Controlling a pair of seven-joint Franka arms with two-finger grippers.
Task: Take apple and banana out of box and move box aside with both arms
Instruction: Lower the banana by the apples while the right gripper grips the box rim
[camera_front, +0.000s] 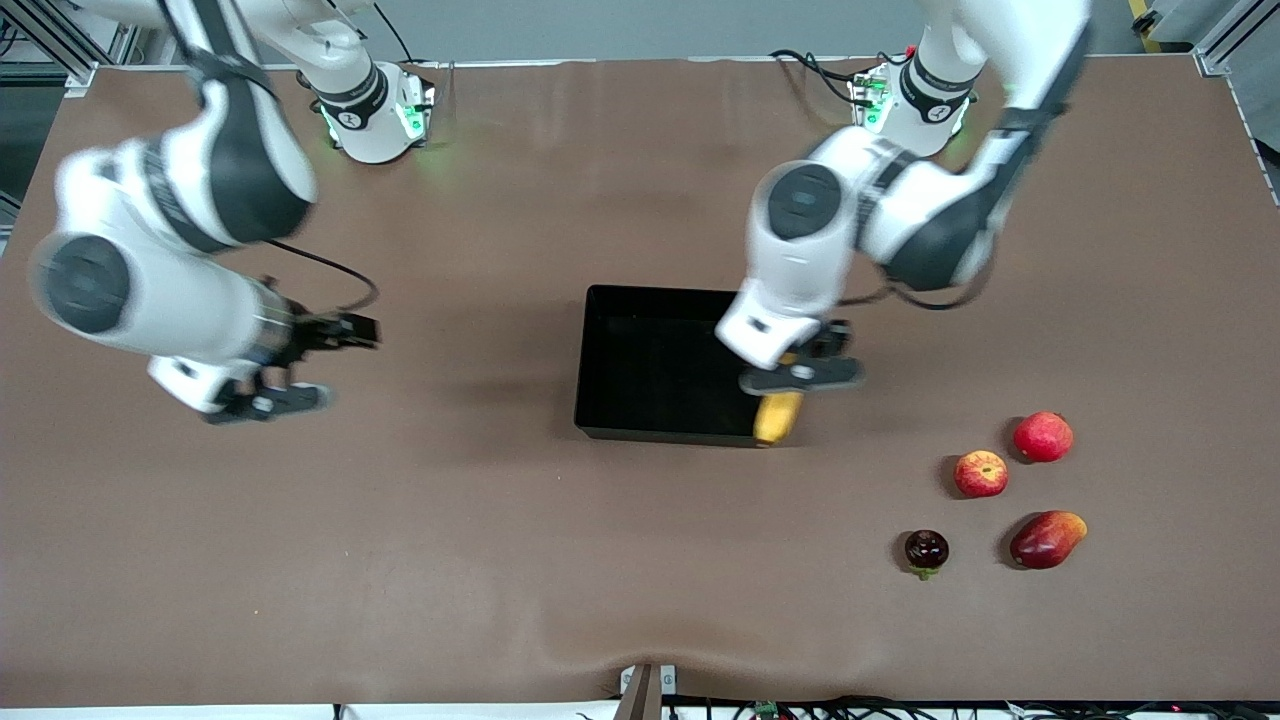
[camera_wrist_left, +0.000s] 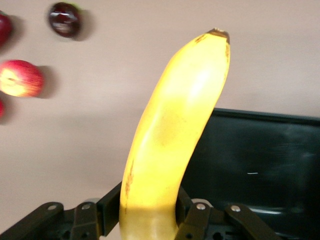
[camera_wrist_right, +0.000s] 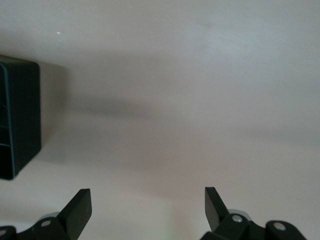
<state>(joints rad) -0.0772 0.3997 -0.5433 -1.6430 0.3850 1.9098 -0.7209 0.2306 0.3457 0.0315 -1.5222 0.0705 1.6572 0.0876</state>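
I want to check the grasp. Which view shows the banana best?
The left wrist view: the banana fills it, gripped around its middle by the left claw. In the front view only the banana's tip shows under the claw, at the black box corner. The right wrist view shows no banana.

- Banana (camera_front: 779, 415): long, curved, yellow, with a dark tip and faint brown marks along one edge. It is held around its middle in the left gripper (camera_front: 800, 372), above the black bin's corner that lies toward the left arm's end and nearer the front camera; one end is pointed toward that camera.
- Apple (camera_front: 981, 473): small, round, red with yellowish streaks and a pale dimple. It is set on the table toward the left arm's end, nearer the front camera than the bin.
- Box (camera_front: 640, 365): glossy black rectangular bin with low upright walls, set mid-table.
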